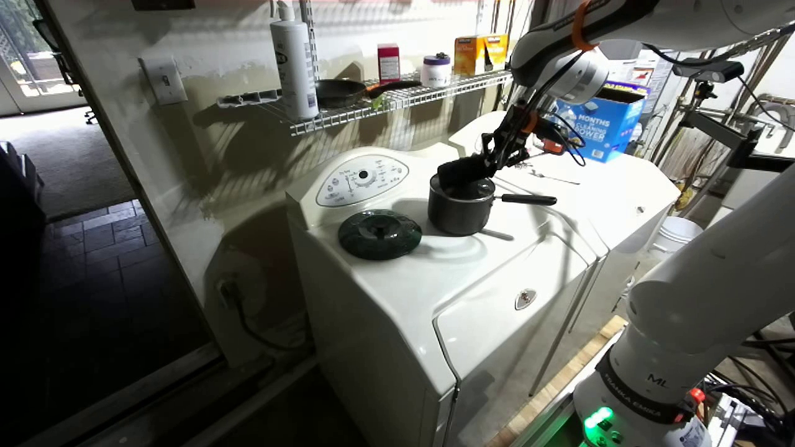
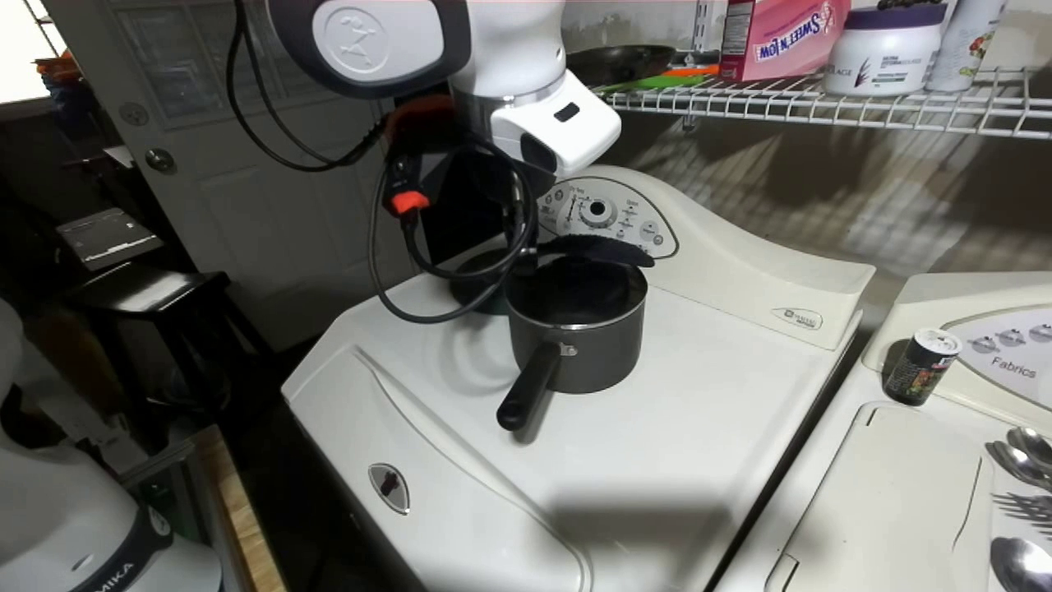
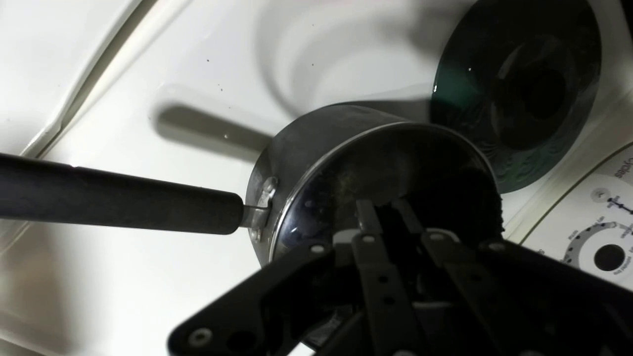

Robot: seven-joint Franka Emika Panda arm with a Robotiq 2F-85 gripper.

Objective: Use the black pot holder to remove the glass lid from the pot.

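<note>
Gripper point(image 3: 388, 212) right over the pot, fingers nearly together, slim gap filled with black fabric: it has hold of the black pot holder point(image 1: 458, 171). Holder lies across part of the mouth of the pot point(image 2: 588, 353), poking past the rim on the control panel point(image 2: 649, 236) side. Glass lid point(image 3: 316, 212) looks to be at the rim, sheen showing on the handle side; rest hidden by fabric and fingers. Pot upright on the white machine top point(image 2: 707, 411), long handle point(image 2: 530, 386) pointing toward the front edge. Tight spots: panel close behind, dark green disc point(image 1: 380, 239) just beside the pot, on the side away from the second machine point(image 2: 892, 485). More room the other way: in an exterior view, white top runs well past the pot to the seam between machines. Wire shelf point(image 2: 740, 111) higher up, behind.
</note>
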